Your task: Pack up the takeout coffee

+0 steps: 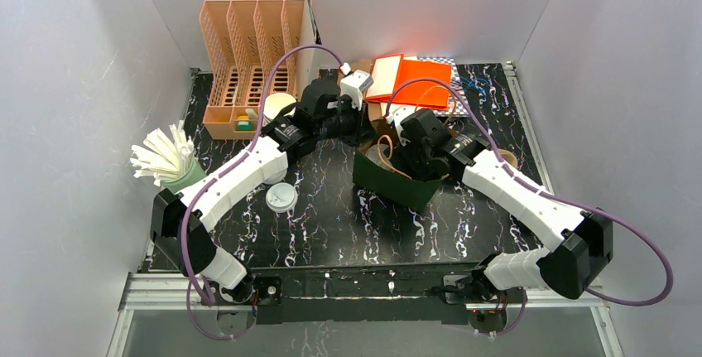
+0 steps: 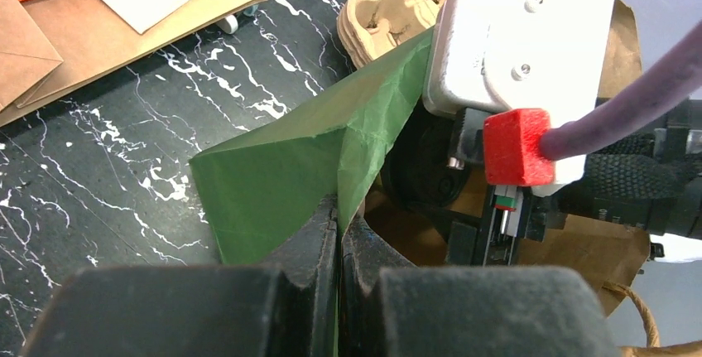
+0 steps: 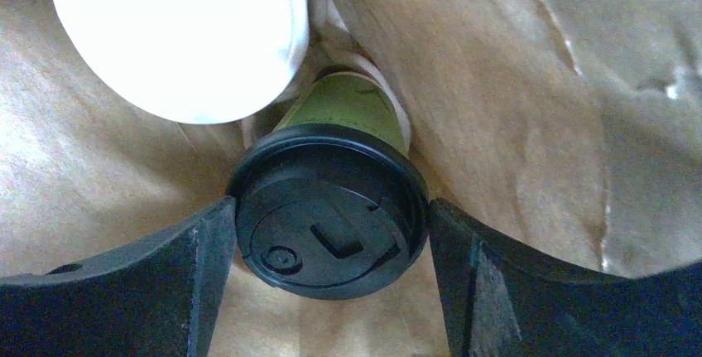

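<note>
A dark green paper bag point(image 1: 396, 181) stands open mid-table; its brown inside fills the right wrist view. My left gripper point(image 2: 340, 216) is shut on the bag's rim fold point(image 2: 364, 142), at the bag's left side point(image 1: 362, 135). My right gripper point(image 3: 331, 233) is down inside the bag. Its fingers point(image 3: 199, 266) press both sides of the black lid point(image 3: 327, 216) of a green cup point(image 3: 343, 108). The takeout coffee, a white cup showing only its bright round white top point(image 3: 178, 34), sits in the bag just beyond the green cup and touches it.
A loose white lid point(image 1: 281, 198) lies under the left arm. Green cup of white sticks point(image 1: 170, 162) at left. Peach file rack point(image 1: 252, 59) and a white cup point(image 1: 280, 107) at back left. Orange folders point(image 1: 410, 79) at back. Pulp cup carrier point(image 2: 389, 9) to the right of the green bag.
</note>
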Tool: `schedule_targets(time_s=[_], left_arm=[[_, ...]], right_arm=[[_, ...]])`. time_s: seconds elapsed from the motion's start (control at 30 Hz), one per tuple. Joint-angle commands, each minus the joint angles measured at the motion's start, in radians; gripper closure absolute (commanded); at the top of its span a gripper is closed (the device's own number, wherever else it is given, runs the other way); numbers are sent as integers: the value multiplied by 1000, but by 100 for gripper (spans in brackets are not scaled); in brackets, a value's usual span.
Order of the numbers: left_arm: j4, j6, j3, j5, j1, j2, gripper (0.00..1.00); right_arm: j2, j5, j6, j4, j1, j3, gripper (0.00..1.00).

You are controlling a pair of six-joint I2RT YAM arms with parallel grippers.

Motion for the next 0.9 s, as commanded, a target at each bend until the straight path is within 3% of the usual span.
schedule_targets(time_s=[0.0,0.87], left_arm=[[37,-29,-7,27,1,-50,100],[-36,-27,6,-35,28,-46,100]], right_arm=[[6,-49,-15,60,2,-23,30],[95,-141,30,6,2,-110,33]])
